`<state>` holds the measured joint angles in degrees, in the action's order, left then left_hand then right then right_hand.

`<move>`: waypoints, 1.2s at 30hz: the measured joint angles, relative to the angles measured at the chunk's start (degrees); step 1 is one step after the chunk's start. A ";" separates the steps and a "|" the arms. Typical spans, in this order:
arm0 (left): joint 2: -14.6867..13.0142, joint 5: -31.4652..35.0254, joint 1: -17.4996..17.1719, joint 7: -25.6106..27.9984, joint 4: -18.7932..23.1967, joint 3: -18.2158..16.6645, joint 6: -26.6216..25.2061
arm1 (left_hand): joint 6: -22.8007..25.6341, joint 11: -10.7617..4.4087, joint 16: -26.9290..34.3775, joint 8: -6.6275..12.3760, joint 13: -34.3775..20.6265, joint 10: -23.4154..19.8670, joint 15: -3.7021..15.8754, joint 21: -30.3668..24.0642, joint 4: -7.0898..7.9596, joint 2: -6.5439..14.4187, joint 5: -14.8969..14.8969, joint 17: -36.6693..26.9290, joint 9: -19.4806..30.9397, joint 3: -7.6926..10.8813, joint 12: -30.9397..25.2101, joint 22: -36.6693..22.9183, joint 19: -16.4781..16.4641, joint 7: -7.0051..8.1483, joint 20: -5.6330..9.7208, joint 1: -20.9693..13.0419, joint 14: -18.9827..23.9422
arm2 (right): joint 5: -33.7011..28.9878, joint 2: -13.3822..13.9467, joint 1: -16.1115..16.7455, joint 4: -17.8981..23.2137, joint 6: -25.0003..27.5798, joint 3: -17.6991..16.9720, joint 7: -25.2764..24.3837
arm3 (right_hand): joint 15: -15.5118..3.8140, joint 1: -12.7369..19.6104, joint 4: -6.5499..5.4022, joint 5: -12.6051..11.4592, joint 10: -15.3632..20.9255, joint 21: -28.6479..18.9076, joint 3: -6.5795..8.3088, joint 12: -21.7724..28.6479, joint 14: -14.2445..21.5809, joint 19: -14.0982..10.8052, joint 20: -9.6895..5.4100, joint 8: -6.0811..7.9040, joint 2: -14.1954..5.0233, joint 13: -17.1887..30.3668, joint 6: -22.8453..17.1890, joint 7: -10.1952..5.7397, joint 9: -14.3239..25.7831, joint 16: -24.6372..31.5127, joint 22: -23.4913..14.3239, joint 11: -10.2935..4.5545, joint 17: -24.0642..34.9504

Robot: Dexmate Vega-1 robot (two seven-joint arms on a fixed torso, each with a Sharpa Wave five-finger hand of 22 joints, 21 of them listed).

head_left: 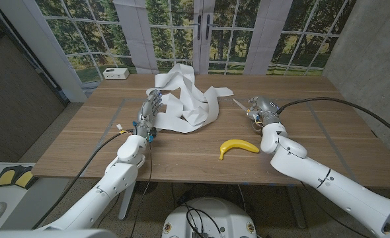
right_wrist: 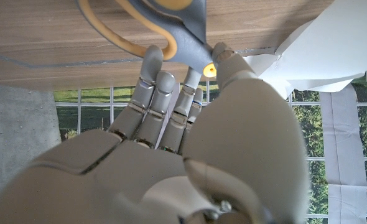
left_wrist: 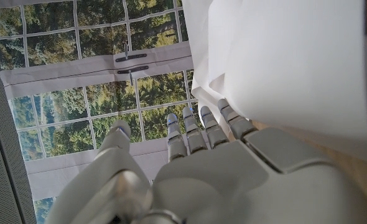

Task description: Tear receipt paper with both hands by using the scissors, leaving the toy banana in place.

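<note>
The white receipt paper (head_left: 190,100) lies crumpled in a long heap at the back middle of the wooden table (head_left: 82,142). My left hand (head_left: 150,112) stands at the paper's left edge with its fingers (left_wrist: 199,127) stretched out against the paper (left_wrist: 283,62), thumb apart, holding nothing. My right hand (head_left: 263,110) is to the right of the paper and grips the scissors (head_left: 238,104), whose blade points toward the paper. In the right wrist view my fingers (right_wrist: 155,78) curl around the grey and yellow scissors handle (right_wrist: 171,25). The yellow toy banana (head_left: 238,147) lies in front of my right hand.
A small white box (head_left: 116,73) sits on the table at the back left, before a window backdrop (head_left: 208,33). Faint tape lines cross the tabletop. A yellow and black object (head_left: 13,176) lies off the table at the lower left.
</note>
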<state>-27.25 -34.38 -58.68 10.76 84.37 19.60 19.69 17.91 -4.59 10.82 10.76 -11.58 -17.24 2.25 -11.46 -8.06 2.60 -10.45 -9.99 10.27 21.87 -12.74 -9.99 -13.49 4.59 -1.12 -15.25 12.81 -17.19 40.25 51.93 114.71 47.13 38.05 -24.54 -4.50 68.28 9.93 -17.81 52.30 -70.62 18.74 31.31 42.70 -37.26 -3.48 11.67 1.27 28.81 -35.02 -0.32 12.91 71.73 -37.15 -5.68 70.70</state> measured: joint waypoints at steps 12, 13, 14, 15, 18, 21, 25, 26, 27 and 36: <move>-0.08 0.16 -0.11 0.23 0.60 0.05 -0.31 | 0.00 0.00 0.00 0.00 0.00 0.00 0.00 0.00 0.24 0.00 0.00 0.00 -0.01 0.24 -0.01 0.00 0.00 0.00 0.00 0.00 0.00 | 8.00 -0.66 2.85 1.10 -4.27 -5.71 -0.62 | 0.01 0.05 -0.23 -0.27 0.00 -1.04 -0.24 0.00 0.61 0.21 -0.21 0.00 0.05 0.00 0.01 0.00 0.00 0.16 0.27 0.00 -0.17; -0.10 0.17 -0.13 0.25 0.64 0.05 -0.34 | 0.00 0.00 0.00 0.00 0.00 0.00 0.00 0.00 0.24 0.00 0.00 0.00 -0.01 0.24 -0.01 0.00 0.00 0.00 0.00 0.00 0.00 | 8.76 -0.70 2.98 1.15 -4.65 -6.01 -0.66 | 0.01 0.30 -0.23 -0.27 0.00 -1.29 -0.24 0.02 0.61 0.21 -0.21 0.00 0.30 0.00 0.01 0.00 0.00 0.16 0.27 0.00 -0.17; -0.12 0.19 -0.14 0.29 0.68 0.05 -0.38 | 0.00 0.00 0.00 0.00 0.00 0.00 0.00 0.00 0.24 0.00 0.00 0.00 -0.01 0.24 -0.01 0.00 0.00 0.00 0.00 0.00 0.00 | 9.24 -0.75 3.24 1.28 -4.87 -6.57 -0.71 | 0.01 0.31 -0.23 -0.27 0.09 -1.48 -0.24 0.02 0.61 0.21 -0.21 0.00 0.31 0.00 0.01 0.00 0.00 0.16 0.27 0.09 -0.17; -0.12 0.19 -0.14 0.29 0.69 0.05 -0.38 | 0.00 0.00 0.00 0.00 0.00 0.00 0.00 0.00 0.24 0.00 0.00 0.00 -0.01 0.24 -0.01 0.00 0.00 0.00 0.00 0.00 0.00 | 9.35 -0.75 3.24 1.28 -4.93 -6.57 -0.72 | 0.01 0.38 -0.23 -0.27 0.20 -1.48 -0.24 0.03 0.61 0.21 -0.21 0.00 0.38 0.00 0.01 0.00 0.00 0.16 0.27 0.19 -0.17; -0.14 0.19 -0.21 0.29 0.77 0.05 -0.38 | 0.00 0.00 0.00 0.00 0.00 0.00 0.00 0.00 0.24 0.00 0.00 0.00 -0.01 0.24 -0.01 0.00 0.00 0.00 0.00 0.00 0.00 | 11.41 -0.75 3.24 1.28 -5.85 -6.57 -1.04 | 0.01 0.38 -0.23 -0.27 0.20 -1.87 -0.25 0.03 0.61 0.21 -0.21 0.00 0.37 0.00 0.01 0.00 0.00 0.59 0.27 0.20 -0.17; -0.15 0.22 -0.23 0.41 0.78 0.05 -0.48 | 0.00 0.00 0.00 0.00 0.00 0.00 0.00 0.00 0.24 0.00 0.00 0.00 -0.01 0.24 -0.01 0.00 0.00 0.00 0.00 0.00 0.00 | 12.64 -0.78 4.02 1.76 -6.42 -8.19 -1.33 | -0.12 0.37 -0.22 -0.28 0.20 -2.53 -0.25 0.03 1.12 0.21 -0.21 0.00 0.37 0.00 -0.19 -0.20 0.00 0.60 0.50 0.19 -0.16; -0.14 0.22 -0.24 0.42 0.79 0.05 -0.50 | 0.00 0.00 0.00 0.00 0.00 0.00 0.00 0.00 0.24 0.00 0.00 0.00 -0.01 0.24 -0.01 0.00 0.00 0.00 0.00 0.00 0.00 | 13.85 -0.65 4.27 2.05 -7.07 -8.83 -1.68 | -0.12 0.38 -0.42 -0.63 0.20 -3.00 -0.38 0.03 1.53 0.21 -0.21 0.00 0.37 -0.07 -0.41 0.01 0.00 0.60 0.53 0.19 -0.16; -0.14 0.22 -0.24 0.42 0.78 0.05 -0.50 | 0.00 0.00 0.00 0.00 0.00 0.00 0.00 0.00 0.24 0.00 0.00 0.00 -0.01 0.24 -0.01 0.00 0.00 0.00 0.00 0.00 0.00 | 14.27 -0.62 4.31 2.12 -7.31 -8.97 -1.81 | -0.23 0.37 -0.43 -0.64 0.20 -3.02 -0.38 0.03 1.65 0.21 -0.21 0.00 0.37 -0.10 -0.41 0.01 0.00 0.60 0.54 0.19 -0.16; -0.12 0.22 -0.24 0.42 0.79 0.05 -0.50 | 0.00 0.00 0.00 0.00 0.00 0.00 0.00 0.00 0.24 0.00 0.00 0.00 -0.01 0.24 -0.01 0.00 0.00 0.00 0.00 0.00 0.00 | 14.36 -0.61 4.33 2.15 -7.35 -9.05 -1.83 | -0.31 0.38 -0.43 -0.64 0.20 -3.03 -0.37 0.03 1.74 0.21 -0.21 0.00 0.37 -0.14 -0.55 -0.13 0.00 0.60 0.53 0.19 -0.16; 0.06 0.18 -0.21 0.44 0.36 0.06 -0.51 | 0.00 0.00 0.00 0.00 0.00 0.00 0.00 0.00 0.00 0.00 0.00 0.01 -0.02 0.47 -0.01 0.00 0.00 0.00 0.00 0.00 0.00 | 17.40 -0.85 4.66 2.27 -8.96 -10.92 -2.01 | -0.31 0.38 -0.43 -0.87 0.19 -3.87 -0.37 0.26 1.73 0.21 -0.21 0.00 0.37 -0.58 -0.61 -0.19 0.00 1.00 0.80 0.18 -0.16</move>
<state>-27.19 -34.21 -58.89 11.19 84.72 19.66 19.18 17.90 -4.59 10.82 10.76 -11.58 -17.24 2.25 -11.46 -8.06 2.60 -10.45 -9.98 10.26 22.34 -12.75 -9.99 -13.49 4.60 -1.12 -15.25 12.81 0.20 39.39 56.59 116.98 38.17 27.13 -26.55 -4.81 68.66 9.50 -18.69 52.49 -74.49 18.37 31.57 44.43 -37.05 -3.69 11.67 1.65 28.23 -35.63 -0.51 12.91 72.73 -36.35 -5.50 70.54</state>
